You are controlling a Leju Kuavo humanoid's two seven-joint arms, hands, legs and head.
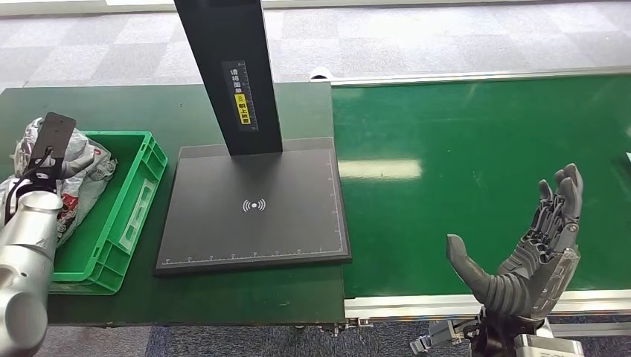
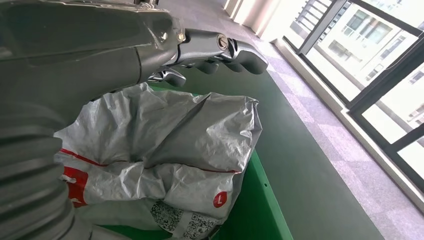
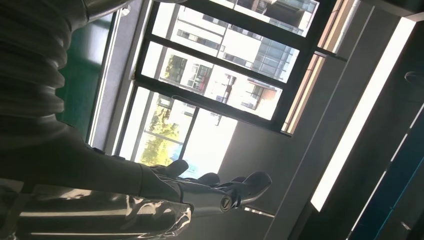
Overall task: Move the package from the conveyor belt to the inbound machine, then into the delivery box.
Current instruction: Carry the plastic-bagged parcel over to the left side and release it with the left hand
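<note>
- Head view: grey courier package lies in the green delivery box at the table's left edge, spilling over the box's outer rim; the scanner plate of the inbound machine and the conveyor belt are bare. The right hand is raised over the belt's near edge, fingers spread, holding nothing.
- Left wrist view: left hand hovers above the crumpled bag, fingers extended and apart, off the plastic.
- Right wrist view: fingers loosely apart against windows.
- Judgement: both transfers look done; only withdrawing remains.
</note>
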